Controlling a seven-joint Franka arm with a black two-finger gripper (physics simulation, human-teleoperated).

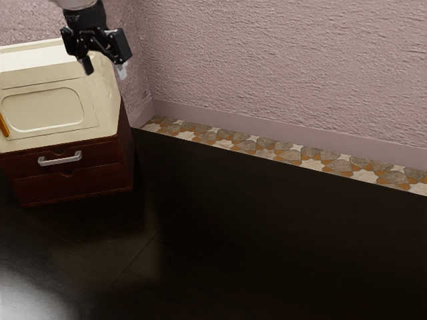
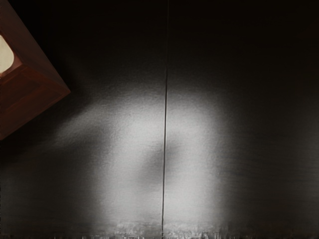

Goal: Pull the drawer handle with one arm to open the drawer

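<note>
Dark table (image 1: 267, 233), closed drawer (image 1: 100, 155), fingers (image 1: 87, 65) apart

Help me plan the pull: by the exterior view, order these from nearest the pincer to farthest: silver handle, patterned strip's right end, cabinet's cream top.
1. Cream top: just below the pincer.
2. Silver handle: lower, on the upper drawer's front.
3. Patterned strip's right end: across, at the exterior view's right.

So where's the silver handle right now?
At the exterior view's left, the silver handle is on the front of the dark reddish upper drawer, below the cabinet's cream section.
</note>
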